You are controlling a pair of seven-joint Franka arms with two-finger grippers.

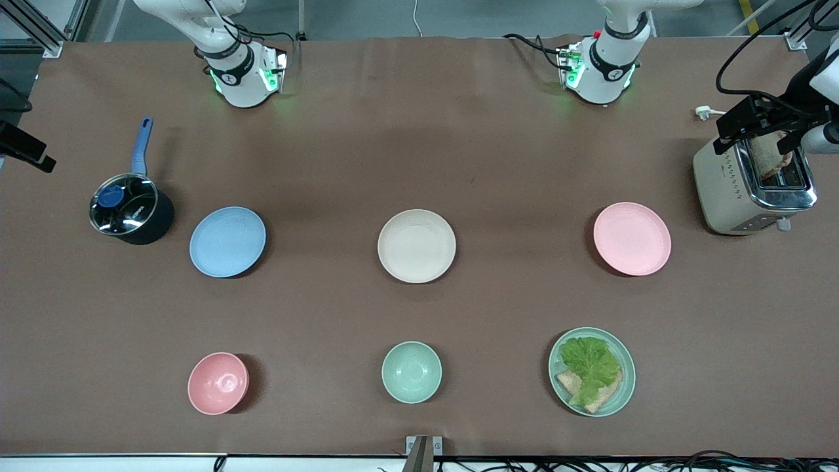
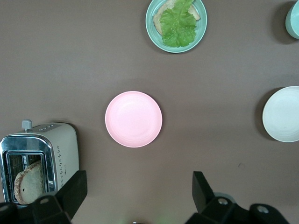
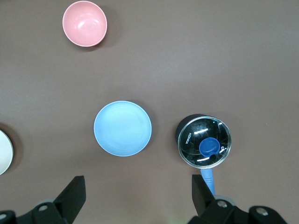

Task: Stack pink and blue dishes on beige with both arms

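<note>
The cream-beige plate (image 1: 417,246) lies mid-table. Level with it, the light blue plate (image 1: 227,241) lies toward the right arm's end and the pale pink plate (image 1: 632,238) toward the left arm's end. All three are bare and apart. My left gripper (image 2: 138,191) hangs high over the table, open and empty, looking down on the pink plate (image 2: 133,119) and the beige plate's (image 2: 282,114) edge. My right gripper (image 3: 138,193) is likewise high, open and empty, above the blue plate (image 3: 123,128). The front view shows both arms' bases and the grippers.
A lidded dark saucepan (image 1: 130,208) stands beside the blue plate. A toaster (image 1: 754,187) with bread stands past the pink plate, my left gripper's black fingers (image 1: 750,121) over it in the front view. Nearer the front camera sit a pink bowl (image 1: 217,383), a green bowl (image 1: 411,372) and a green plate with lettuce (image 1: 592,371).
</note>
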